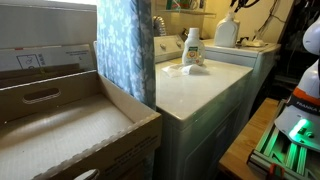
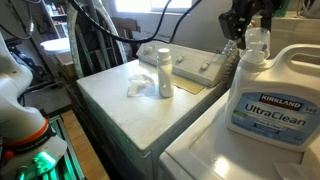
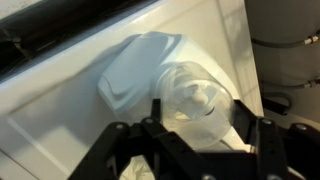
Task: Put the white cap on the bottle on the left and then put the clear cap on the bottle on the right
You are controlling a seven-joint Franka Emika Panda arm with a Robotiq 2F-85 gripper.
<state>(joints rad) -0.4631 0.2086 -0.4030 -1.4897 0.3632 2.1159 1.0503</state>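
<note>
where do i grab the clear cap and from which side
Grip the clear cap across its round side wall, probably coming down from above at a tilt. In the wrist view its circular rim faces the camera, and the gripper fingers flank it.

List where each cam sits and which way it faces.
Exterior view: beside a cardboard box, facing across the washer top to the small bottle; robot base at right edge.
Exterior view: behind the Kirkland jug, facing that small bottle; pincer over the jug, base at left.
Wrist view: looks down on the clear cap; pincer fingers at bottom.
Shared by both exterior views: small bottle, washer top.
</note>
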